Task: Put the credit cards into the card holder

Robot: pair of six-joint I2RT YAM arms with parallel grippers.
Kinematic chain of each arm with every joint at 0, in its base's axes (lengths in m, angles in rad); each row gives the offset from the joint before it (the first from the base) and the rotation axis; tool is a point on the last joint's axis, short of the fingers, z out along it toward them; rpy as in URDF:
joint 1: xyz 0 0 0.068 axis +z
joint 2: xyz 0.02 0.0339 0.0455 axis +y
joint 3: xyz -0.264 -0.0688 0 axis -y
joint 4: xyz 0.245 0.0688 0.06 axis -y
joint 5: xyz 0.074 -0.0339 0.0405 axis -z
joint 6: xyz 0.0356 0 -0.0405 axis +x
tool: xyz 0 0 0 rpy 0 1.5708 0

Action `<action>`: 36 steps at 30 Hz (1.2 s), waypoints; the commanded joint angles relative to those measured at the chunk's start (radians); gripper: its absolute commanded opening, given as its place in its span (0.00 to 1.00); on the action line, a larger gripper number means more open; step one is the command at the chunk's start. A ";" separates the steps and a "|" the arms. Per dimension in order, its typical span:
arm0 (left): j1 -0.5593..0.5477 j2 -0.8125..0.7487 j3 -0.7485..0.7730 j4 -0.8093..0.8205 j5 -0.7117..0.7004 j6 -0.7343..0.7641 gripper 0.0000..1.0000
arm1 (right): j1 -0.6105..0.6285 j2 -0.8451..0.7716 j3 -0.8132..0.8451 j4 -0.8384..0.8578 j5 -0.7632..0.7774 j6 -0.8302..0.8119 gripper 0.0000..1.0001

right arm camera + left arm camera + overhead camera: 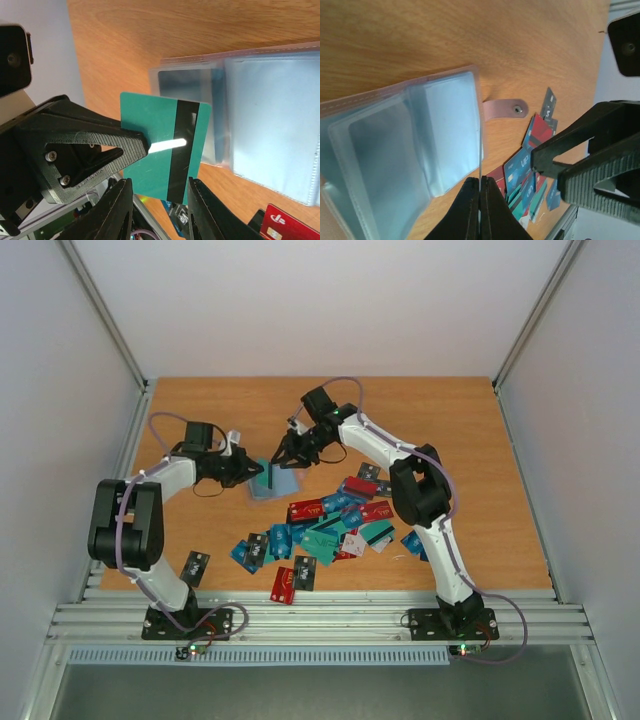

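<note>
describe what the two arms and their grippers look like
Both arms have white shell links with bulky black joint housings: left arm, right arm. A pale purple cable loops along each. The left gripper and right gripper are black printed plastic with ribbed, wedge-shaped fingers. The black bases carry small green and red lights.

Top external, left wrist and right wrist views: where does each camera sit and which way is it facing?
Top external: above and behind the robot, looking down on the wooden table; left arm and right arm show whole.
Left wrist: on the left arm, looking along its shut left pincer at the open card holder; the right pincer shows at right.
Right wrist: on the right arm, looking past its open pincer at the teal card gripped by the left pincer.
Shared: both wrist views show the card holder and the other arm's pincer.
</note>
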 commanded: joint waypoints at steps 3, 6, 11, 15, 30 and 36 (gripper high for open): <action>0.005 0.013 -0.012 -0.040 -0.031 0.075 0.00 | -0.020 0.044 0.001 -0.017 -0.008 -0.023 0.31; 0.004 0.011 -0.010 -0.066 -0.043 0.098 0.00 | -0.028 0.060 -0.001 -0.017 -0.012 -0.026 0.31; 0.005 0.008 -0.013 -0.094 -0.057 0.127 0.00 | -0.034 0.089 -0.003 -0.023 -0.018 -0.030 0.30; 0.005 0.013 -0.018 -0.099 -0.059 0.139 0.00 | -0.035 0.108 0.000 -0.030 -0.018 -0.039 0.30; 0.006 0.047 -0.019 -0.098 -0.062 0.160 0.00 | -0.058 0.146 -0.014 -0.060 -0.003 -0.073 0.28; 0.006 0.066 -0.018 -0.088 -0.053 0.163 0.00 | -0.058 0.153 -0.028 -0.067 0.004 -0.089 0.28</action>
